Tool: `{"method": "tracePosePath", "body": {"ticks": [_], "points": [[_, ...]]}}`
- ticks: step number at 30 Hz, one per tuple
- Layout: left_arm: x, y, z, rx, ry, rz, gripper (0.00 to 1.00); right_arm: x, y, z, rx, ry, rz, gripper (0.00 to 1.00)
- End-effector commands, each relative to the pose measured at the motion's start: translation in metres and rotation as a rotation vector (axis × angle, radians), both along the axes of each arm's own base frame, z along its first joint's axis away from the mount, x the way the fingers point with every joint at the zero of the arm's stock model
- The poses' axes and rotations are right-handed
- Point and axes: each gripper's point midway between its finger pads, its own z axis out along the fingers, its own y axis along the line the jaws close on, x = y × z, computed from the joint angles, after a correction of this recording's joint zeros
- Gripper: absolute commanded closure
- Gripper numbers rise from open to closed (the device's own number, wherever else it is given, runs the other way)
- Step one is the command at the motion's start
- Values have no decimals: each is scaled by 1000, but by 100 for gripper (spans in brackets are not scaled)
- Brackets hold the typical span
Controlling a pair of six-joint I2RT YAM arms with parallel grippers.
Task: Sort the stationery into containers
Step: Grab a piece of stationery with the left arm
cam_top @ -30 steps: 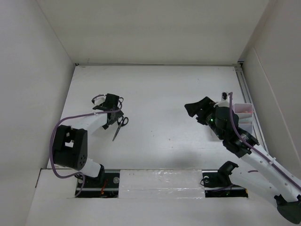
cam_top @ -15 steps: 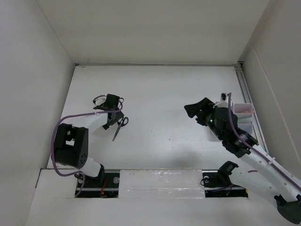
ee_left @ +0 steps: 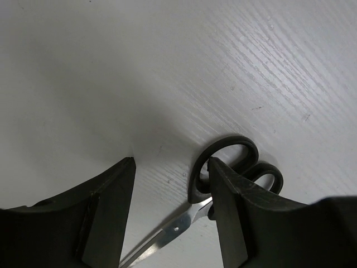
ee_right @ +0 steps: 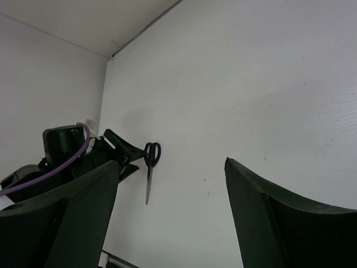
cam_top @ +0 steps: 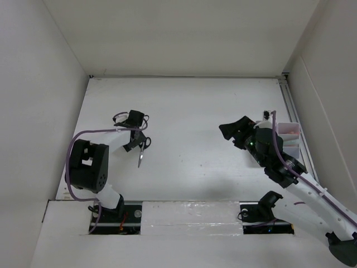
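Observation:
Black-handled scissors (cam_top: 141, 152) lie flat on the white table at the left, blades pointing to the near edge. My left gripper (cam_top: 137, 143) is down over them, jaws partly open. In the left wrist view the blades (ee_left: 167, 234) run between the fingers, and the right finger (ee_left: 240, 218) touches the handle loop (ee_left: 223, 153). The left finger (ee_left: 106, 218) stands apart. My right gripper (cam_top: 230, 135) hovers open and holds nothing at mid-right. It faces the scissors (ee_right: 149, 166) from afar. The containers (cam_top: 291, 129), translucent white bins, stand at the right edge, partly behind the right arm.
White walls close in the table at the left, back and right. A metal rail (cam_top: 290, 103) runs along the right edge behind the bins. My left arm's base (cam_top: 132, 214) with its purple cable sits at the near left.
The left gripper's jaws have narrowed around the scissors. The scissors have swung from a slant to point nearly straight at the near edge. The right arm has barely moved.

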Motion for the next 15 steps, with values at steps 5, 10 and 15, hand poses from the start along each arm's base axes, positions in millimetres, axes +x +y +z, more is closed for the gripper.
{"method": "tracePosePath", "body": {"ticks": [5,10,15], "points": [[-16,0,-12,67,119,-19,50,-3,0,12,81,-49,-12,18],[-23,1,-18,75,154,-11,50,-5,-2,16,96,-67,-12,18],[-21,8,-29,114,211,-7,54,-8,0,24,105,-84,11,17]]}}
